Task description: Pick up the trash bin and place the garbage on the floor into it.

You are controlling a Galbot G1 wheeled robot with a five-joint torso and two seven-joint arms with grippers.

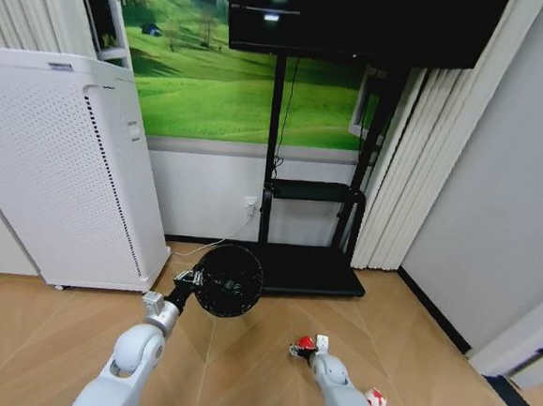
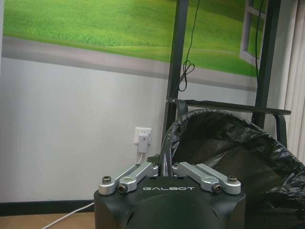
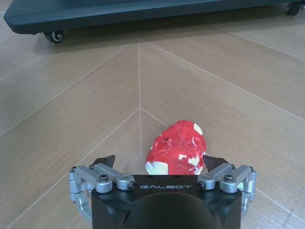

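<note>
**Low over the floor, right gripper around a wad**

Between the spread jaws of the right gripper (image 3: 159, 164) sits a red-and-white wad (image 3: 176, 152), resting on the wood floor (image 3: 71, 95); the fingers flank it on both sides and have a visible gap to it on the left, so I judge it framed but not yet clamped. From the head, the same gripper (image 1: 305, 349) is low and ahead, with the wad (image 1: 306, 343) at its tip.

The left gripper (image 2: 164, 168) is closed on the rim of the bin (image 2: 228, 157), which hangs off the floor, its mouth tipped toward the head camera (image 1: 229, 281).

Progress, as I read it: the bin is picked up; no garbage can be seen inside it. Another wad (image 1: 375, 399) lies on the floor beside the right forearm, still to be collected.

The left wrist view reveals the black liner (image 2: 267, 148) and the rim grip; the right wrist view gives the finger spacing, which the head view leaves too small to read.
</note>
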